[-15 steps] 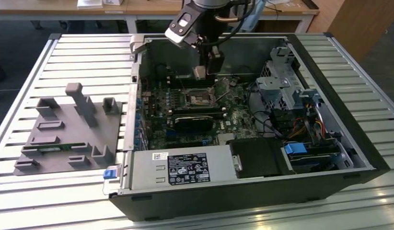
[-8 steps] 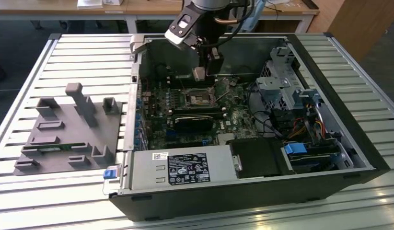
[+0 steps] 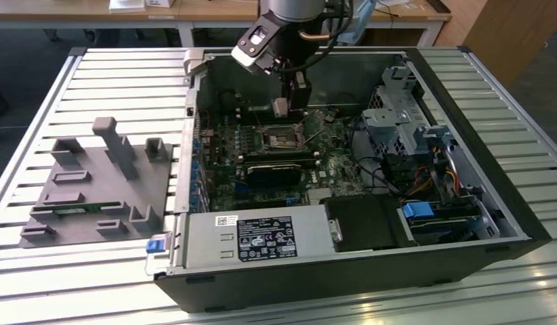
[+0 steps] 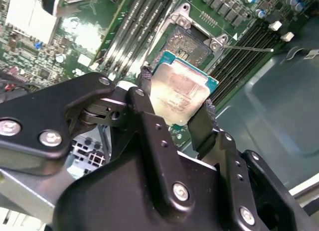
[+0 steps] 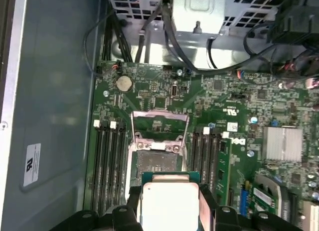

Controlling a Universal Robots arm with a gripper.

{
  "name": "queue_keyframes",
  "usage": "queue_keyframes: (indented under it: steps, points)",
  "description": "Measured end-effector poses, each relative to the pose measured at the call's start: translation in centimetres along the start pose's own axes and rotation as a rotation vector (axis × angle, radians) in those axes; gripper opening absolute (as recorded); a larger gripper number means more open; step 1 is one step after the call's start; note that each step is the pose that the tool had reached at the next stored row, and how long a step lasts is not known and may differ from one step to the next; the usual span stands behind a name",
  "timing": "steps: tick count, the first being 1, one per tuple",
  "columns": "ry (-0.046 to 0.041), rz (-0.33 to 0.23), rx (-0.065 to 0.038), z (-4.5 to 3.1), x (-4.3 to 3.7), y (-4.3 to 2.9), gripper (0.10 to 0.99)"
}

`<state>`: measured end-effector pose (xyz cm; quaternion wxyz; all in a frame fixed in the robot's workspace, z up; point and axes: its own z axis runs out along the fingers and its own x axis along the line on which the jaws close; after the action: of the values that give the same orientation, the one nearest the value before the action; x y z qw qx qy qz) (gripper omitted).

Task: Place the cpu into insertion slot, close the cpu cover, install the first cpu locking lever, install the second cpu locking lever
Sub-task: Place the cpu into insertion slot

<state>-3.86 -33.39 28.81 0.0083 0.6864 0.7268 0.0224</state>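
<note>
Holding the cpu [image 4: 180, 90] by two opposite edges, claw [image 5: 170, 206] closed on it, hovering over the board [image 5: 224, 91]. Insertion slot [image 5: 158, 162] lies below, slightly past the chip, bare. The cpu cover [image 5: 159, 122] stands flipped open beyond the slot. Not seated yet.

A: Any txt legible?
B: None. Black label [image 3: 265, 237] on PSU [image 3: 202, 238], 6 o'clock in exterior view: too small. White sticker [image 5: 32, 164] on case wall [image 5: 55, 91], cpu [image 4: 179, 94] top: unreadable too.

Exterior view looks down on the whole case [image 3: 351, 281]; both wrist views share the motherboard [image 4: 92, 39] [image 5: 214, 99], close.
</note>
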Motion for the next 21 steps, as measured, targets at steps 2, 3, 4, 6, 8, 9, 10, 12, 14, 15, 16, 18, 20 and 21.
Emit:
queue_keyframes:
  steps: [2,3,4,6,8,9,10,12,14,15,16,18,20,21]
  points:
    - [-0.0128,0.0,0.001,0.25,0.28,0.0,0.541]
    - [-0.0196,0.0,0.001,0.36,0.43,0.01,0.541]
    - [-0.0268,0.0,0.002,0.47,0.53,0.01,0.541]
    - [-0.0403,0.0,0.002,0.66,0.57,0.0,0.541]
    - [-0.0512,-0.001,0.003,0.91,0.61,0.0,0.541]
    - [-0.0531,-0.001,0.003,1.09,0.66,-0.01,0.541]
    - [-0.0535,-0.001,0.003,1.28,0.76,-0.02,0.541]
    - [-0.0534,-0.001,0.003,1.64,0.98,-0.02,0.541]
    - [-0.0529,-0.001,0.003,2.02,1.17,-0.03,0.541]
    - [-0.0531,0.0,0.003,2.2,1.23,-0.03,0.541]
    - [-0.0532,0.002,0.003,2.37,1.27,-0.04,0.541]
    - [-0.0534,0.007,0.003,2.75,1.32,-0.05,0.541]
    - [-0.0537,0.013,0.003,3.11,1.35,-0.06,0.541]
    - [-0.0536,0.014,0.003,3.29,1.35,-0.07,0.541]
